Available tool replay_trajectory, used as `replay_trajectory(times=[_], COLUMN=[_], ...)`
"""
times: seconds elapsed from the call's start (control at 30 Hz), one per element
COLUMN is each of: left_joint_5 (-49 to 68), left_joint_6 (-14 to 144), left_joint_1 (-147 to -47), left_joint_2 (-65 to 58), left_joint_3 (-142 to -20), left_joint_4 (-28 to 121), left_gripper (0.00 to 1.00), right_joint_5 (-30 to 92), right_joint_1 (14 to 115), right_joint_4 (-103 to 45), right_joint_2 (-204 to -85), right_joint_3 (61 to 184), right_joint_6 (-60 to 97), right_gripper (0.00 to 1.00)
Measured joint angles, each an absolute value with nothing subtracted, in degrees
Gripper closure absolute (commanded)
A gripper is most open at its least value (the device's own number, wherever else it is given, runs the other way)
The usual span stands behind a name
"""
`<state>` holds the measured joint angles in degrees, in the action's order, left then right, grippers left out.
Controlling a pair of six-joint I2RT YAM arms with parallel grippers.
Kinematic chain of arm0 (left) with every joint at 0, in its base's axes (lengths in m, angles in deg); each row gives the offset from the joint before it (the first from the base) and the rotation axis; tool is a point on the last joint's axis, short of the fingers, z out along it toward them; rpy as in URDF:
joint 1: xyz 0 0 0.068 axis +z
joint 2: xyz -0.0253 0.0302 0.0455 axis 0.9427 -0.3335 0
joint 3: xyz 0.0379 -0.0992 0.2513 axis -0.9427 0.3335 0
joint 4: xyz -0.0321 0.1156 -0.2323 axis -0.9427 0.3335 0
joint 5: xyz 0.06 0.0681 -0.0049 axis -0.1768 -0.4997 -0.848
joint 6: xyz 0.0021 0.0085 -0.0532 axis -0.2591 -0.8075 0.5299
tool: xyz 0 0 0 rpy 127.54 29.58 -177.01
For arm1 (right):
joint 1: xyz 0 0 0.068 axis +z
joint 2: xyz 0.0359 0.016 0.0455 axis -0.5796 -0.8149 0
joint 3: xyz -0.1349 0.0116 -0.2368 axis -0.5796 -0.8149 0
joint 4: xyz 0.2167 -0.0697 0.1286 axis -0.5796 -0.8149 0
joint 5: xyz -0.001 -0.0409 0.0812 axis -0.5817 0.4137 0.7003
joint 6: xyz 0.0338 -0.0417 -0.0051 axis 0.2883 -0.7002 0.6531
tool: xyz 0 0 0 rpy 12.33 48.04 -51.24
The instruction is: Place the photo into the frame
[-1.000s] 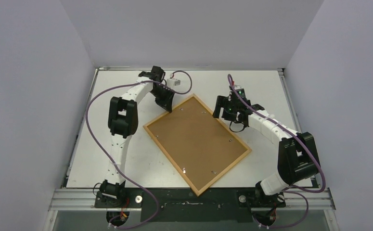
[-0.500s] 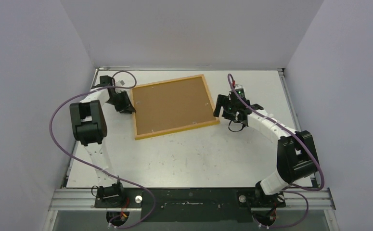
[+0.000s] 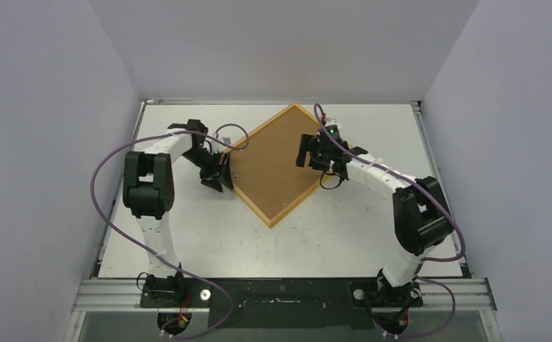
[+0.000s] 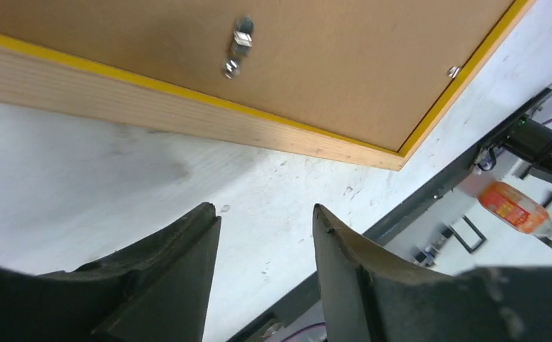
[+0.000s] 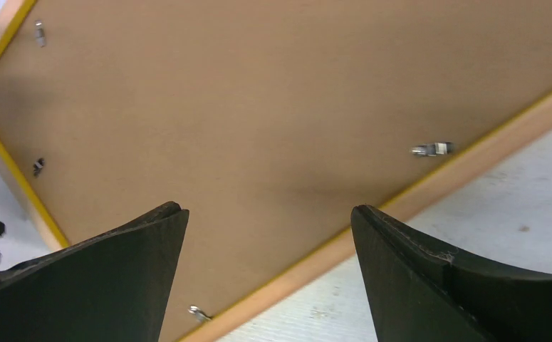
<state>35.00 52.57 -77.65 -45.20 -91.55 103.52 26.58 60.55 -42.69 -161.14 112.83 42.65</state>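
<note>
The frame [image 4: 187, 114] lies face down on the table [image 3: 187, 242], at the far middle, with its pale wood back and sides up and a line of yellow showing along the inner edge. The brown backing panel [image 3: 276, 160] sits in it, and small metal tabs [image 4: 237, 46] lie along its border. Half a second ago the frame sat nearly square to the far edge, over on the left. Now it has swung round to stand like a diamond, one corner pointing at the back wall, and it has shifted toward the centre.

The left arm [image 3: 176, 142] has followed it round. The left jaws were against the frame's side before, but now they are parted with only bare table between them, just short of its left edge and apart from it.

The right arm [image 3: 379, 171] has come in from beside the frame's corner. The right jaws hang spread wide over the backing panel (nothing in them), just inside the frame's right edge.
</note>
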Motion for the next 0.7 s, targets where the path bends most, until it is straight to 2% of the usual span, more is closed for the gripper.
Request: replay_trajectory(times=[0.1, 0.23, 0.43, 0.7], left_joint_5=[35.7, 34.0, 29.2, 25.9], left_joint_6=[46.8, 42.0, 39.7, 37.7], left_joint_1=[-75.3, -72.2, -72.4, -74.5], left_joint_2=[-46.8, -46.8, -48.6, -60.8], left_joint_3=[-100.7, -109.6, -113.8, -122.2], left_joint_4=[110.9, 111.9, 106.9, 103.7], left_gripper=[0.50, 0.50, 0.55, 0.60], right_joint_5=[26.3, 26.2, 27.2, 30.7], right_joint_1=[63.7, 67.7, 75.1, 82.2], right_joint_4=[-41.2, -39.5, -37.2, -32.1], right_joint_2=[-162.7, -166.8, -173.2, -172.5], right_joint_3=[113.9, 116.4, 120.0, 117.1], right_joint_6=[43.6, 44.3, 45.4, 47.0], right_gripper=[0.13, 0.16, 0.21, 0.23])
